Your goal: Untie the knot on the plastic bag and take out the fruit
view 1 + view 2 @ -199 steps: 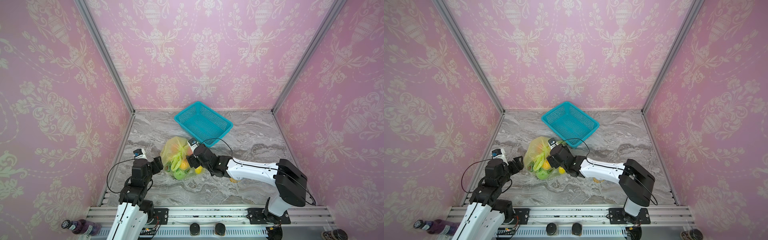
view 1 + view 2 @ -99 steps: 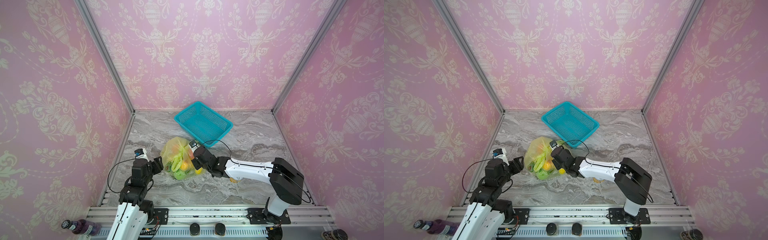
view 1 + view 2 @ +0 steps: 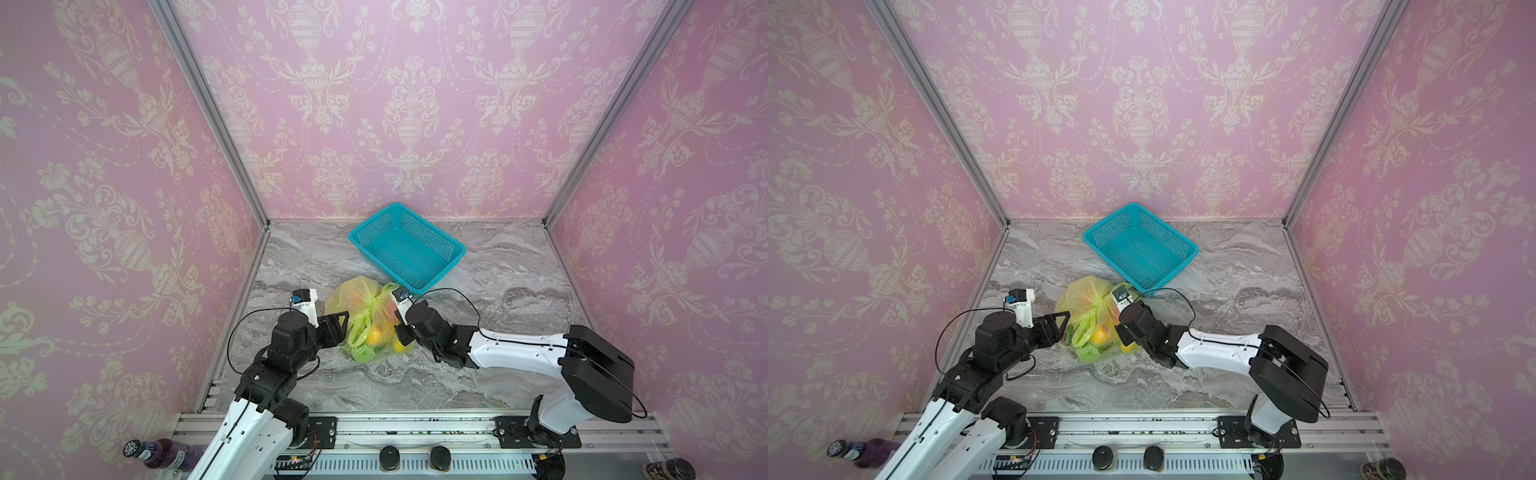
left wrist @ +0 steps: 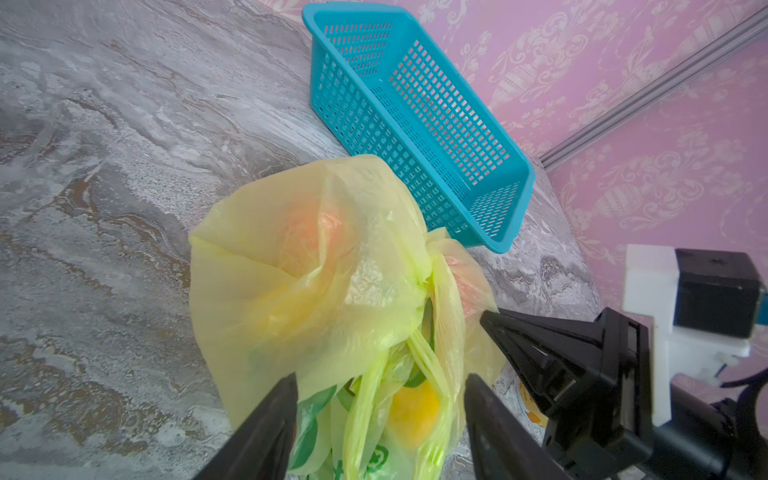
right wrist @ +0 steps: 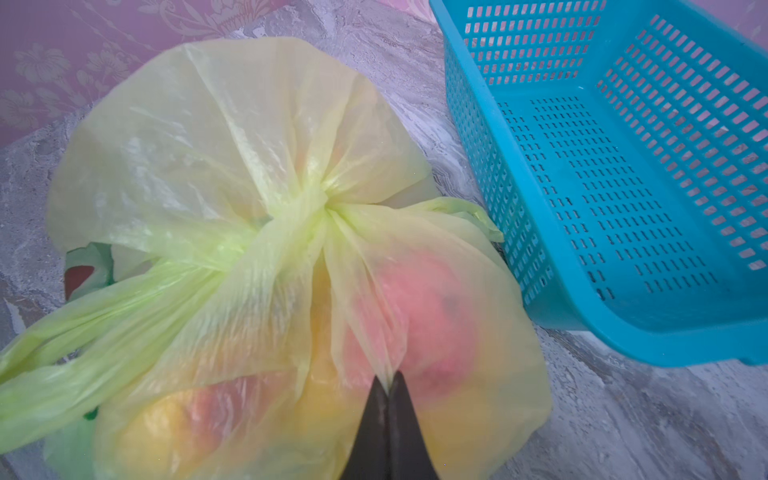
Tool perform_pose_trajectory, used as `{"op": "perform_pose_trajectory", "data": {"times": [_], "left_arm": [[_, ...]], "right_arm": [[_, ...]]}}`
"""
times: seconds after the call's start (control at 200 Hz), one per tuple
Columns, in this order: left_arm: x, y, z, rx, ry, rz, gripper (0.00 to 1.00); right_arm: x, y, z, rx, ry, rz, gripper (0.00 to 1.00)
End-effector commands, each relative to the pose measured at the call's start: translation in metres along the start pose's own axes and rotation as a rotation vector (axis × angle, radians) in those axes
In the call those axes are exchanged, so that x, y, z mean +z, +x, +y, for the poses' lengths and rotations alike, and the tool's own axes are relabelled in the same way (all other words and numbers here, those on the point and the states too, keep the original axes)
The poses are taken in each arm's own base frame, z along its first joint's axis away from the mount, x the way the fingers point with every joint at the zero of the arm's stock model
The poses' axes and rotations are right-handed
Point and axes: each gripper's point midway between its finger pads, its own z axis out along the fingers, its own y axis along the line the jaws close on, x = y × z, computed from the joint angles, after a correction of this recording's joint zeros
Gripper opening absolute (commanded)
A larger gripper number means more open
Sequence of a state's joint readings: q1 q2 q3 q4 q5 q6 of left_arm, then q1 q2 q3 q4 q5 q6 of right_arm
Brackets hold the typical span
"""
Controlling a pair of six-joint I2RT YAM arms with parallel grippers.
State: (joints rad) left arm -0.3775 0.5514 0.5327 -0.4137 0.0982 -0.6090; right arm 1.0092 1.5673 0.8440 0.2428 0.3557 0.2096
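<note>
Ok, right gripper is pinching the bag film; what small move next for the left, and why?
Probably close the left gripper on the handle loop between its open jaws. The right gripper is shut on a fold of the plastic bag near the knot, which is still tied.

At the black right gripper (image 5: 389, 380): translucent yellow-green bag (image 5: 232, 137), pink-red and orange-yellow fruit (image 5: 432, 320) showing through. Beyond, teal mesh basket (image 5: 623, 187); grey-veined marble table (image 5: 644, 415).
</note>
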Motion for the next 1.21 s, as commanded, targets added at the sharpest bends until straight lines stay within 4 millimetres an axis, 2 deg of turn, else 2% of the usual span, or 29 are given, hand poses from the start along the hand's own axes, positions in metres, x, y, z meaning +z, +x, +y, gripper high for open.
{"op": "perform_pose_trajectory", "data": {"times": [0.0, 0.27, 0.42, 0.505, 0.711, 0.786, 0.946, 1.201], "left_arm": [[0.007, -0.006, -0.002, 0.042, -0.045, -0.002, 0.68], [0.033, 0.002, -0.010, 0.119, -0.095, 0.046, 0.78], [0.046, 0.007, -0.005, 0.146, -0.147, 0.079, 0.79], [0.055, 0.011, -0.005, 0.153, -0.155, 0.097, 0.69], [0.070, 0.015, -0.004, 0.171, -0.166, 0.123, 0.13], [0.075, 0.017, -0.002, 0.181, -0.186, 0.141, 0.00], [0.080, 0.019, 0.008, 0.187, -0.238, 0.151, 0.00], [0.070, 0.012, 0.015, 0.195, -0.278, 0.110, 0.00]], "right_arm": [[-0.011, -0.014, 0.001, 0.039, -0.020, -0.070, 0.00], [-0.014, -0.009, -0.007, 0.044, 0.008, -0.081, 0.00], [-0.014, -0.008, -0.006, 0.043, 0.005, -0.081, 0.00], [-0.013, -0.008, -0.005, 0.043, 0.000, -0.081, 0.00], [-0.012, -0.006, -0.006, 0.042, 0.004, -0.079, 0.00], [-0.011, -0.005, -0.006, 0.041, 0.008, -0.076, 0.00], [-0.009, -0.002, -0.015, 0.050, 0.051, -0.075, 0.00], [-0.012, 0.002, -0.032, 0.104, 0.079, -0.094, 0.00]]}}
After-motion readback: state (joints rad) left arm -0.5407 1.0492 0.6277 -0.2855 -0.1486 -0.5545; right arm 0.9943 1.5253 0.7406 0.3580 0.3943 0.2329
